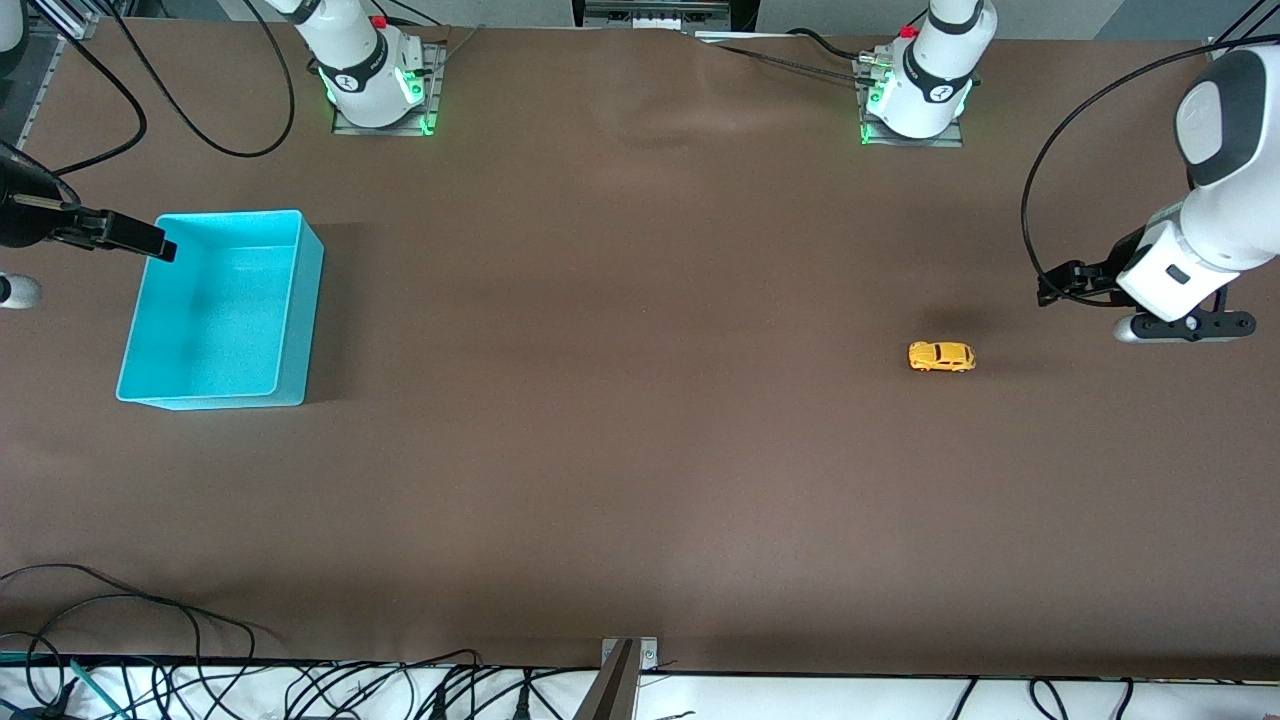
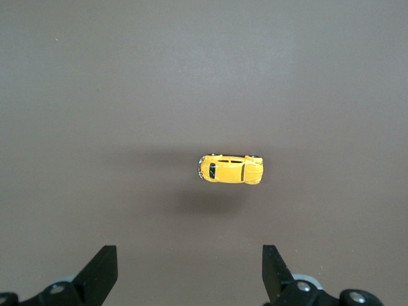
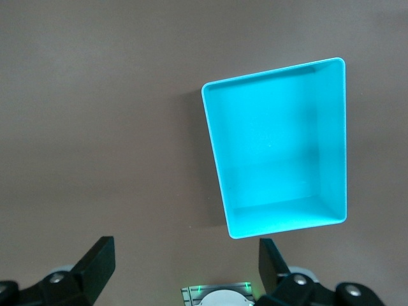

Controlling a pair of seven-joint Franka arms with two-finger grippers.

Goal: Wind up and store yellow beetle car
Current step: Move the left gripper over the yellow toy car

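The yellow beetle car (image 1: 941, 356) stands on its wheels on the brown table, toward the left arm's end. It also shows in the left wrist view (image 2: 231, 169), alone on the mat. My left gripper (image 1: 1060, 285) hangs in the air beside the car, toward the table's end; it is open and empty (image 2: 190, 268). The cyan bin (image 1: 300, 320) stands empty toward the right arm's end and also shows in the right wrist view (image 3: 274, 146). My right gripper (image 1: 150, 240) hovers over the bin's outer rim; it is open and empty (image 3: 185, 264).
The two arm bases (image 1: 378, 95) (image 1: 915, 100) stand along the table edge farthest from the front camera. Loose cables (image 1: 150, 610) and a metal bracket (image 1: 622, 675) lie at the nearest edge. A wide stretch of bare brown table lies between bin and car.
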